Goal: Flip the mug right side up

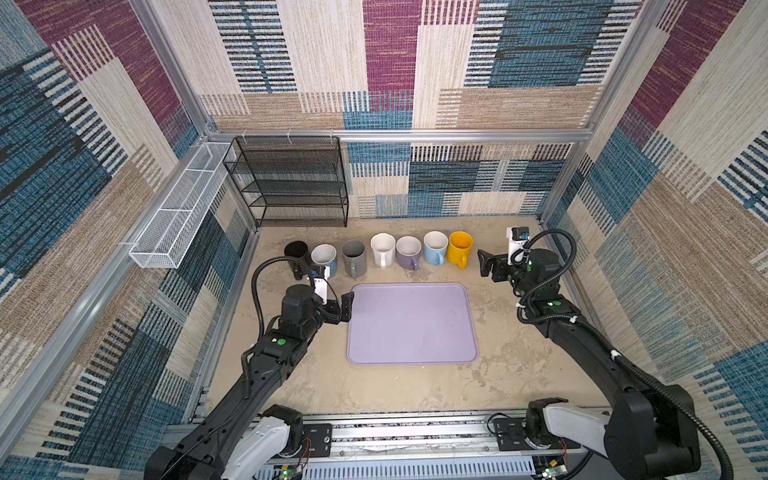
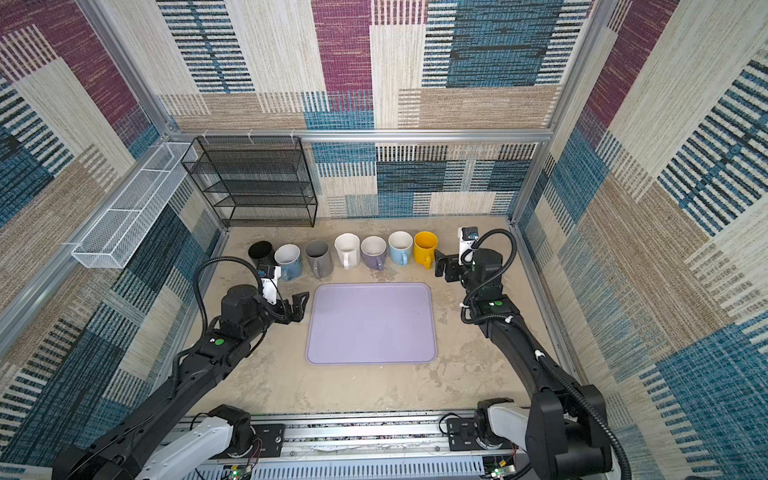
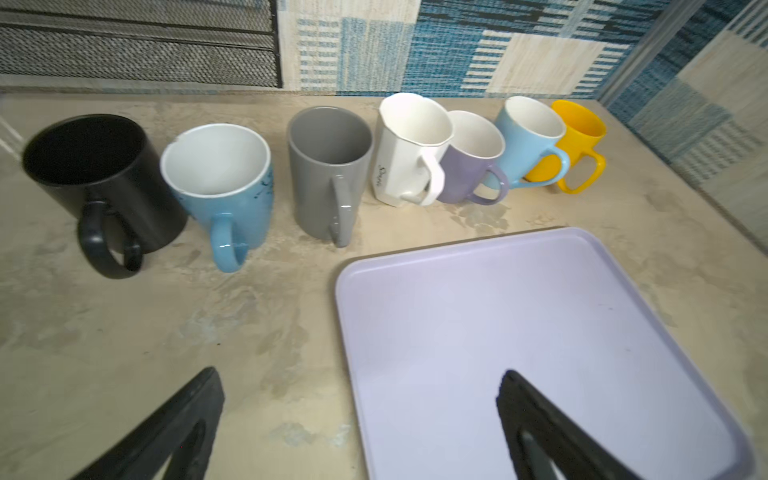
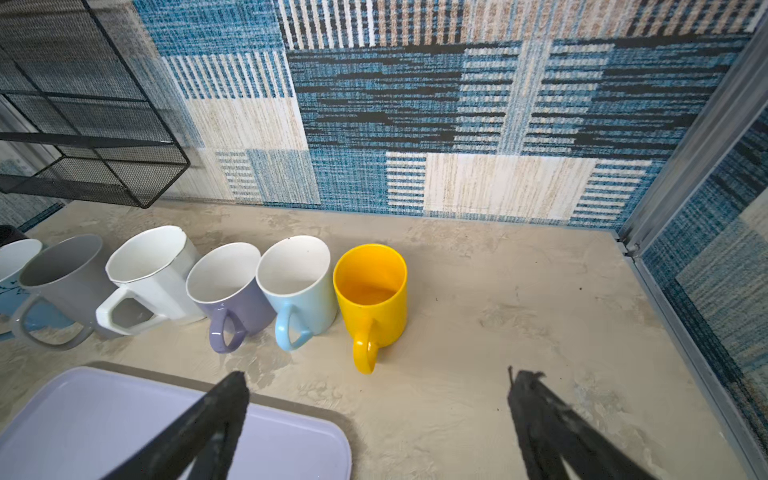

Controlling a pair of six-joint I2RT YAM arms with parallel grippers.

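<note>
Several mugs stand in a row near the back wall, all mouth up with handles toward me: black (image 1: 296, 250), blue (image 1: 324, 258), grey (image 1: 354, 257), white (image 1: 382, 248), purple (image 1: 408, 251), light blue (image 1: 434, 246) and yellow mug (image 1: 460, 247). No mug in view is upside down. My left gripper (image 1: 347, 305) (image 3: 360, 376) is open and empty at the left edge of the lilac tray (image 1: 411, 324). My right gripper (image 1: 484, 262) (image 4: 380, 376) is open and empty, just right of the yellow mug (image 4: 372, 291) and not touching it.
A black mesh shelf rack (image 1: 291, 183) stands at the back left. A white wire basket (image 1: 178, 208) hangs on the left wall. Aluminium frame posts and patterned walls close in three sides. The arms' rail (image 1: 415, 436) runs along the front.
</note>
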